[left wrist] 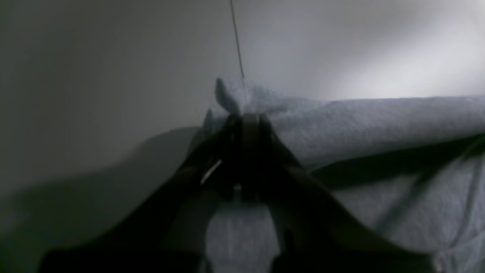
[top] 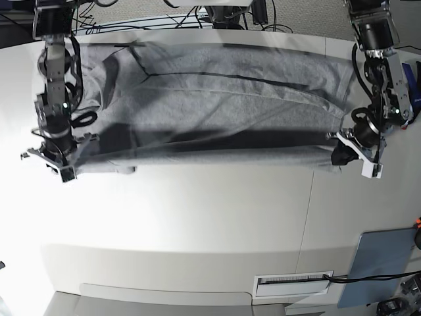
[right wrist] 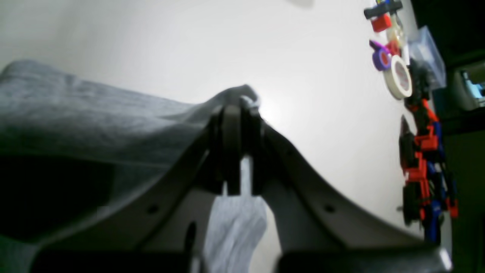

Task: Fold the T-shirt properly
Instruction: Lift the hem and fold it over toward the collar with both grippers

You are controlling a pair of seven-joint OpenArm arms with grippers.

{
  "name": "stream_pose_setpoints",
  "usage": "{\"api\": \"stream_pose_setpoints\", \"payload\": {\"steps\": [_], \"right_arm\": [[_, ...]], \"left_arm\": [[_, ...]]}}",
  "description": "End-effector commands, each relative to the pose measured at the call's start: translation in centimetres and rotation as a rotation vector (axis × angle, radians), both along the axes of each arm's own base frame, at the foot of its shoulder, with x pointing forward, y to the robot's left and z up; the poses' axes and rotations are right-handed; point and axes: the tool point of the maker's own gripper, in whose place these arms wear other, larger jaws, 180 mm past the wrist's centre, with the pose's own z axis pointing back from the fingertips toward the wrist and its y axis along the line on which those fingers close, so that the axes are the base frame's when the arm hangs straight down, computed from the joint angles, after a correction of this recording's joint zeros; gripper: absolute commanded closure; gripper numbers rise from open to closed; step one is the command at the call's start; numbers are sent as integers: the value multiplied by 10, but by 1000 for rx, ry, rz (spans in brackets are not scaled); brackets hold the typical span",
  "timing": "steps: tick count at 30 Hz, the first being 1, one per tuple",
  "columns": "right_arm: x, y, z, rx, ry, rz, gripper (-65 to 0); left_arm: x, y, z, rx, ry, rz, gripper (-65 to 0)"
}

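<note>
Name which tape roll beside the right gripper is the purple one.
The smaller, upper roll, above the larger cream-white roll at the table's edge in the right wrist view.

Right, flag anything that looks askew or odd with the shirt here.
Nothing is damaged or spilled. The T-shirt is stretched across the table between the left hand and the right hand, each shut on an end, but it is creased and its far side bunches unevenly.

White table (top: 197, 217) (brightly lit).
</note>
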Motion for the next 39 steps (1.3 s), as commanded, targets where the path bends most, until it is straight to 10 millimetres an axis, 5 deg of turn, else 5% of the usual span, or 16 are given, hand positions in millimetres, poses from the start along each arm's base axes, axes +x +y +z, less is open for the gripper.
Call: {"api": "stream_pose_setpoints", "payload": {"steps": [1,9,19,36,39], "right_arm": [[0,-9,17,-31,-39,-11,-29],[-40,-3,14,-47,7,-5,-29],[-70,-4,-3,-99,93,-11,-29],[-104,-14,-29,-105,238,-68,-30],[-113,-19,-35,-106,289,-106,-92]], "left_arm": [[7,14,20,17,-63,22,0],[-21,48,18,-7,-50,122,0],[-64,41,-10,-30,38,68,0],[-75,46,-23,55,90,33,0],[-75,46,-23,55,94,33,-192]]}}
